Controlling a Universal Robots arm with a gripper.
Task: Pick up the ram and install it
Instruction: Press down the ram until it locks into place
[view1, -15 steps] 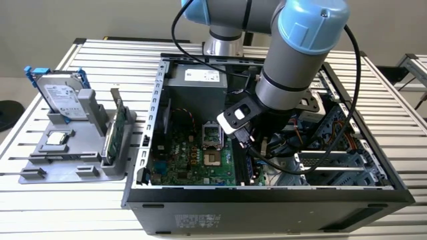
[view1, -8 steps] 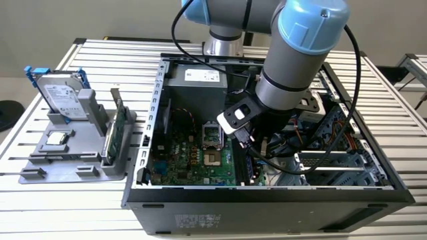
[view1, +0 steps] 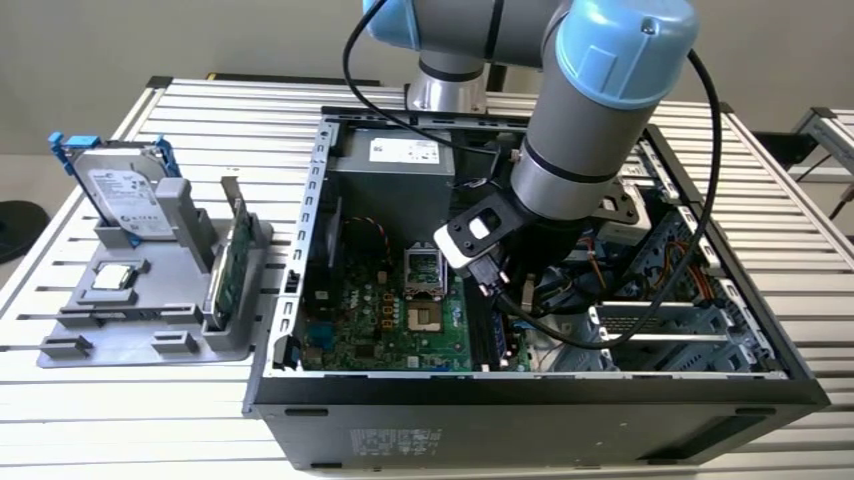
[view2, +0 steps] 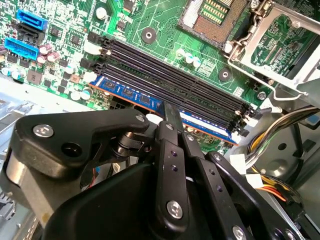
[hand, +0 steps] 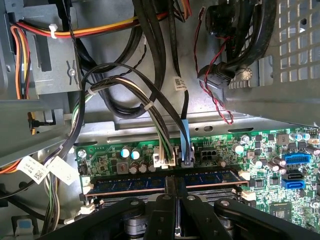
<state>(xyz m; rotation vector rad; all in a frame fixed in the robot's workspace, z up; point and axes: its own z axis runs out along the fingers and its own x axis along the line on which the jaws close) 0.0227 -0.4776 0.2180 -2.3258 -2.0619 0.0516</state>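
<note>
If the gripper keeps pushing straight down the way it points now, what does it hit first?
The gripper is already closed on the long blue ram stick, standing in the outermost black slot of the green motherboard. Further travel likely just presses the stick into that slot; seating depth is unclear.

Robotics lab: slatted metal workbench (view1: 160, 400), opened computer case (view1: 534, 395), grey parts fixture (view1: 147, 340)

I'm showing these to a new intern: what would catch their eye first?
The tool, closed on the blue ram at the motherboard's memory slots. In the exterior view, the arm reaches into the open computer case, with a hard drive standing on a grey holder at that view's left.
</note>
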